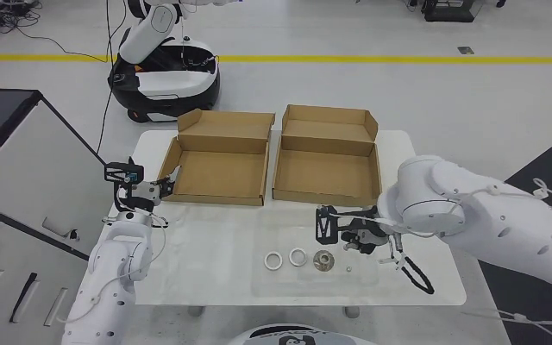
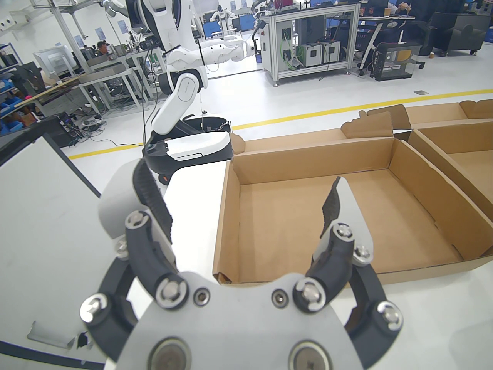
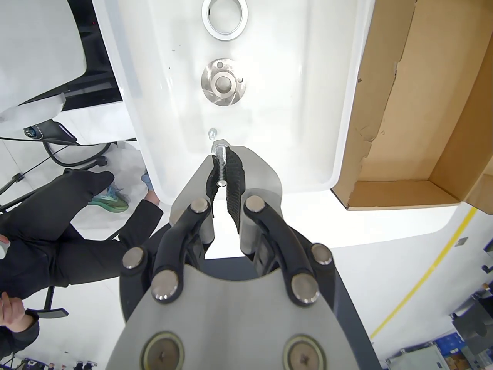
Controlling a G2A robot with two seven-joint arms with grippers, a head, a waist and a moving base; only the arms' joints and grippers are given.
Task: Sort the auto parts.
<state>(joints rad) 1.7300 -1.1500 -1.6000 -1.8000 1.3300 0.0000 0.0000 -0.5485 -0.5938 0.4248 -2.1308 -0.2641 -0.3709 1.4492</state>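
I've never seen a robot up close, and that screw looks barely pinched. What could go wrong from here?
1. The right gripper pinches the bolt lengthwise between thin pads; it might slip or twist out during the carry.
2. The bolt's head is well above the small nut and flange in the tray; only a deep dip could knock them.
3. Carried low, it could catch the cardboard box wall.

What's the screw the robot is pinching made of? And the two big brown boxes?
The screw in the right end effector looks like bare metal: silvery, shiny, threaded, probably steel. The left box and right box look like plain cardboard: matte brown, folded flaps, ragged edges.
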